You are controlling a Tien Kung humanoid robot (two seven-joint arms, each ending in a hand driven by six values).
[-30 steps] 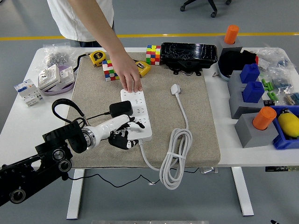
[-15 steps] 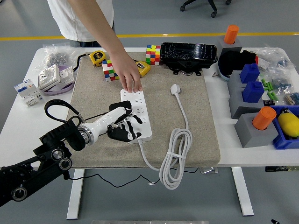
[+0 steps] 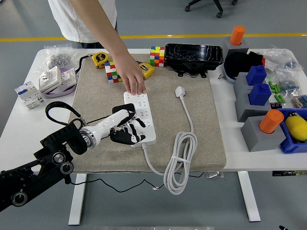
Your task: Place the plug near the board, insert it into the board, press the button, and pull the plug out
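power board [image 3: 144, 115], white, lies on the beige mat [image 3: 201, 124] with its long axis running near to far, its near end under the left hand [image 3: 127, 132], whose black fingers [image 3: 139, 139] lie partly curled on top beside a black plug [image 3: 122, 111]. white plug [image 3: 180, 91] rests loose on the mat to the right, its cord trailing toward the near edge into a coil [image 3: 180, 160]. farther off, a person's hand [image 3: 130, 76] presses the board's far end on the mat, grey floor with a yellow line beyond; no writing is legible.

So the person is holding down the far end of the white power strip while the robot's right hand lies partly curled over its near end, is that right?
Not quite: it is the robot's left hand, coming in from the picture's left, that lies partly curled over the near end of the white power strip. The right hand is not in view. The person's hand does press on the strip's far end, as the head view shows.
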